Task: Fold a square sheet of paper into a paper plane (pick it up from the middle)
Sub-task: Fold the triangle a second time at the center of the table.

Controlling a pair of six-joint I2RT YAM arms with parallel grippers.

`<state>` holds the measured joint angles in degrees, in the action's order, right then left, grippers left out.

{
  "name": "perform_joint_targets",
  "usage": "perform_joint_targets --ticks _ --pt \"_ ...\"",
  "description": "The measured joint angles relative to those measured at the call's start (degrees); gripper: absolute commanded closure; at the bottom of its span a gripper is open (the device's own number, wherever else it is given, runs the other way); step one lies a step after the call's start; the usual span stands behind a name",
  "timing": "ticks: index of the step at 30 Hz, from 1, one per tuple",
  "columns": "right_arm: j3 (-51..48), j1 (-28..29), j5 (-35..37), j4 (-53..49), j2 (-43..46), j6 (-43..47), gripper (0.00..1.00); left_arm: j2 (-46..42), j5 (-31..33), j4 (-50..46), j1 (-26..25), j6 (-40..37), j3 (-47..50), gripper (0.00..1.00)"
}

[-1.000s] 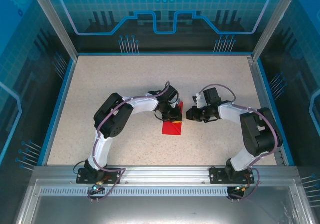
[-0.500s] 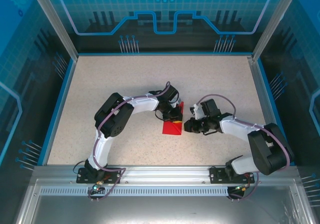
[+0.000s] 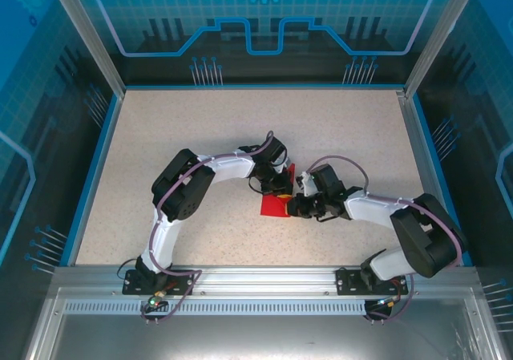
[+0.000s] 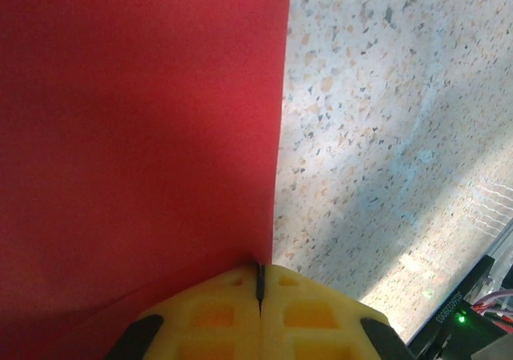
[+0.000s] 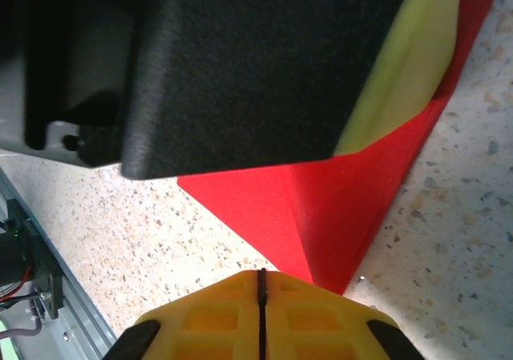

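Observation:
The square sheet of paper [image 3: 275, 206], bright red and folded with a crease, lies partly raised at the table's middle. My left gripper [image 3: 282, 185] holds its far part: in the left wrist view the yellow fingertips [image 4: 216, 312] are shut on the paper's [image 4: 144, 135] edge, which runs into the seam of the left gripper [image 4: 259, 276]. My right gripper [image 3: 293, 207] is at the sheet's right side, shut with nothing between its tips. In the right wrist view the right gripper [image 5: 261, 284] sits right beside a pointed corner of the paper [image 5: 337, 208], under the left gripper's black body [image 5: 240, 63]. A paper plane is out of view.
The speckled table [image 3: 200, 127] is bounded by a blue rim [image 3: 92, 175] and transparent walls on three sides. A metal rail [image 3: 264, 276] with both arm bases runs along the near edge. Both arms bend inward and nearly meet at the paper.
My right arm has swung left and nearer, from a gap beside the paper to its right edge, and its jaws have closed. The left arm and paper have stayed put.

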<state>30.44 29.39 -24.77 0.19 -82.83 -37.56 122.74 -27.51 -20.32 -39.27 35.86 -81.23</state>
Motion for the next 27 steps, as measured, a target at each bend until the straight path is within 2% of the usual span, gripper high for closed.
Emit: perform_joint_targets --ticks 20,27 --pt "0.0 0.4 2.3 0.3 -3.6 0.5 0.94 0.2 -0.5 0.2 0.0 0.0 -0.1 0.96" --pt "0.0 0.5 2.7 -0.1 -3.6 1.9 0.94 0.8 -1.0 0.0 0.0 0.0 -0.7 0.91"
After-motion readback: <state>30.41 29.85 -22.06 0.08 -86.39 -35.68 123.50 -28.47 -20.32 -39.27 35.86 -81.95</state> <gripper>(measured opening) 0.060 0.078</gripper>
